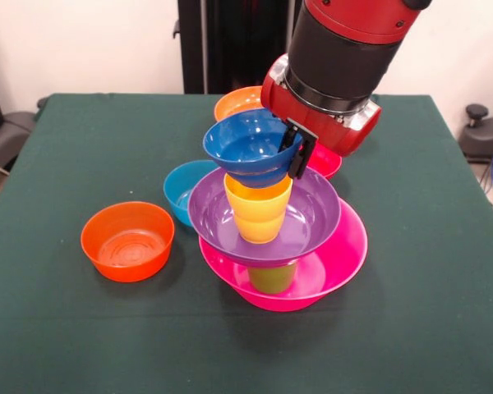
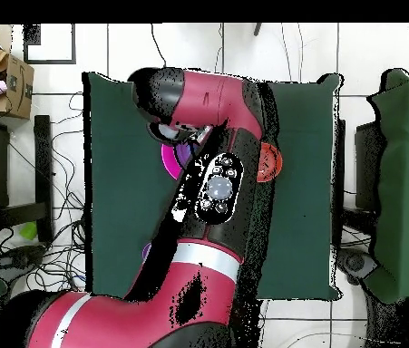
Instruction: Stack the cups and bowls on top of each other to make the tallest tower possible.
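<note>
The tower stands mid-table in the front view. Its base is the big pink bowl (image 1: 345, 254), with the lime green cup (image 1: 273, 277) in it. Above come the big purple bowl (image 1: 312, 217) and the yellow cup (image 1: 259, 209). The dark blue bowl (image 1: 246, 148) is on top, tilted, touching the yellow cup's rim. My gripper (image 1: 296, 150) comes down from the upper right and is shut on the dark blue bowl's right rim. In the overhead view my arm (image 2: 217, 181) hides the tower except for edges of the pink and purple bowls. The purple cup is hidden.
The small orange bowl (image 1: 129, 240) sits alone on the left and also shows in the overhead view (image 2: 269, 164). The light blue bowl (image 1: 183, 189) is just behind the tower's left side. The big orange bowl (image 1: 237, 103) and the red bowl (image 1: 327, 162) lie behind the tower.
</note>
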Motion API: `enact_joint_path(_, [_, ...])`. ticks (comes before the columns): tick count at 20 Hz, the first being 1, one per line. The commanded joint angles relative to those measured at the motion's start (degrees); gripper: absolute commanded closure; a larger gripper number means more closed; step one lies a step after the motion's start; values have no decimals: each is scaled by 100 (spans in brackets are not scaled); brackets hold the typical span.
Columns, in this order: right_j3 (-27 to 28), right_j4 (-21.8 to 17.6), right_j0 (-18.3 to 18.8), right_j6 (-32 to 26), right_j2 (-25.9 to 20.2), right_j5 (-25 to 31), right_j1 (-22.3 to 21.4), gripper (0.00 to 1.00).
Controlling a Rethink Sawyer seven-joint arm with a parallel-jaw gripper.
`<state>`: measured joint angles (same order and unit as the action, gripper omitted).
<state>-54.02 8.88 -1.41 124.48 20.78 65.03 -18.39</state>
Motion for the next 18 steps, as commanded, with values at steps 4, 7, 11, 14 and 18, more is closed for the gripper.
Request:
enact_joint_path(4, [-442, -414, -39, -265, -517, -390, -53, 100])
enact_joint_path(7, [-433, -417, -38, -263, -512, -388, -51, 100])
enact_joint_path(11, [-449, -414, -45, -246, -509, -399, -55, 100])
enact_joint_path(14, [-466, -403, -46, -226, -512, -413, -59, 100])
enact_joint_path(18, [-470, -406, -44, -223, -509, -428, -61, 100])
